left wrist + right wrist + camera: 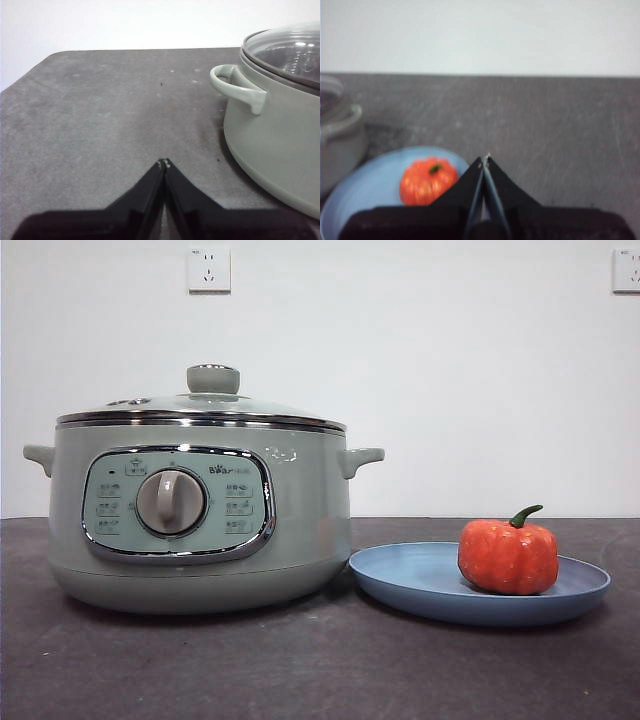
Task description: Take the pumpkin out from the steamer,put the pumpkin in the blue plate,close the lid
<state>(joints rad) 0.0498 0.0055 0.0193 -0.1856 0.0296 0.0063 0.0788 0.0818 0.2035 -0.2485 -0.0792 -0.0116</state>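
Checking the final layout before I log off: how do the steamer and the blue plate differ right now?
The steamer is tall, deep and sage green; the blue plate is low, shallow and light blue. The steamer is closed under the lid, while the blue plate lies open, carrying the pumpkin. Both are round and rest on the dark table, side by side.

Right wrist view blurry throughout, blue plate (365, 187) cut off at 6–7 o'clock and partly behind black jaws, steamer (337, 135) clipped at 9 o'clock; control panel (178, 504) labels too small to read.
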